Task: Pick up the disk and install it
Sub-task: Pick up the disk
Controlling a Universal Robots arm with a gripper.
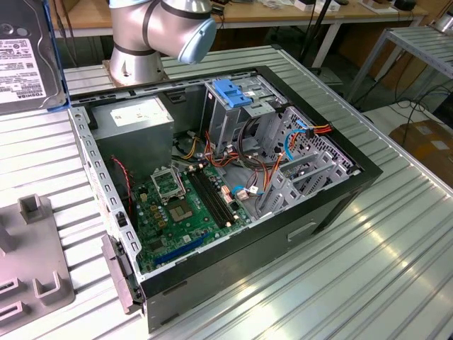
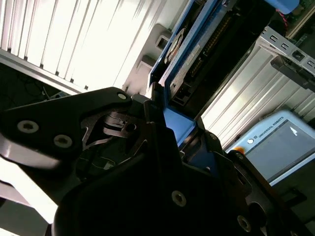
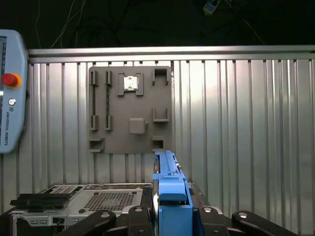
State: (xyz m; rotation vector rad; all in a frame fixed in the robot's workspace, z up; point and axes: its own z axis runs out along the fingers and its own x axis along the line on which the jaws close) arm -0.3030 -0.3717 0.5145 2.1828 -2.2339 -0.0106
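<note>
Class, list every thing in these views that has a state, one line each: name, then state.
disk, clamped in the gripper, held above the table, not installed.
gripper, shut on the disk.
computer case, lying on its side, open on top.

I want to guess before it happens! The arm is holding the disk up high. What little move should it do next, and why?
Probably carry the disk sideways toward the open computer case. The jaws are shut on its blue rail, and it hangs at the exterior view's left, apart from the drive cage.
</note>
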